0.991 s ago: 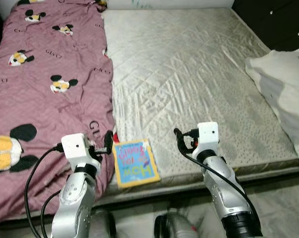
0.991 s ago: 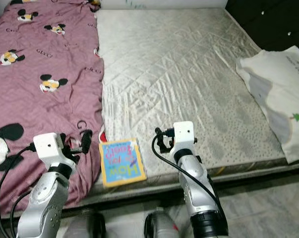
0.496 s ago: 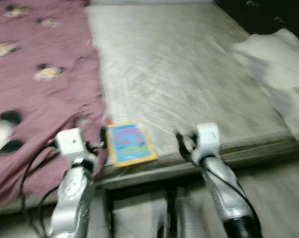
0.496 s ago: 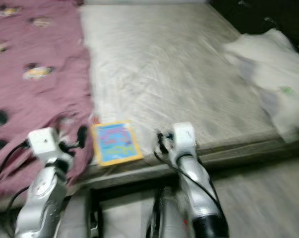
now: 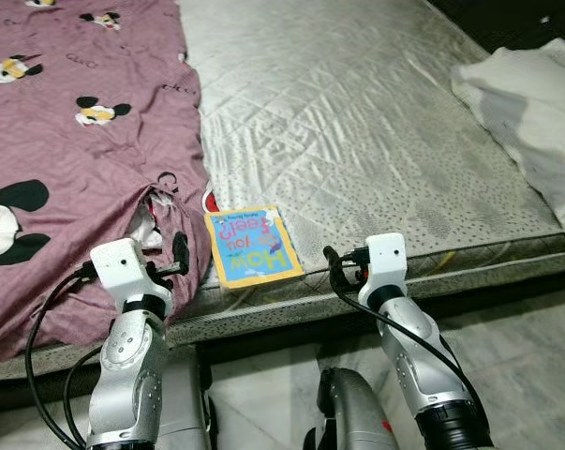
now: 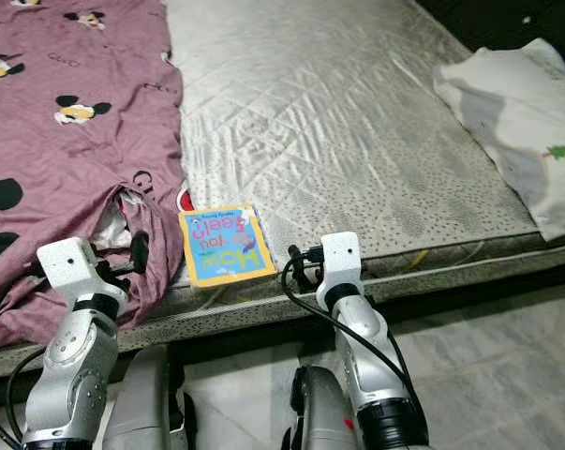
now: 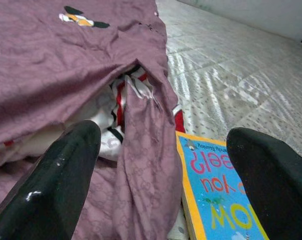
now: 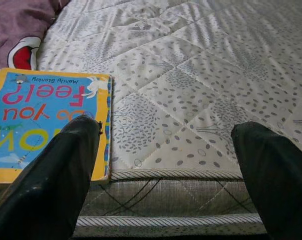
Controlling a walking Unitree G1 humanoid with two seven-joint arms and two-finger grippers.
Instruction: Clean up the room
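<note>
A book (image 5: 252, 246) with a blue cover and yellow edge lies flat near the front edge of the bed (image 5: 376, 122). Big letters on it read "How do you feel?". Just beside it lies a purple blanket (image 5: 66, 150) with cartoon mice on it, and some red and white cloth (image 7: 121, 107) peeks out from under a fold. A white pillow (image 6: 516, 122) lies on the far right side of the bed.

The left tool (image 5: 177, 260) is wide open, close to the blanket's edge and the book. The right tool (image 5: 336, 272) is wide open too, at the bed's front edge, just right of the book. Neither holds anything.
</note>
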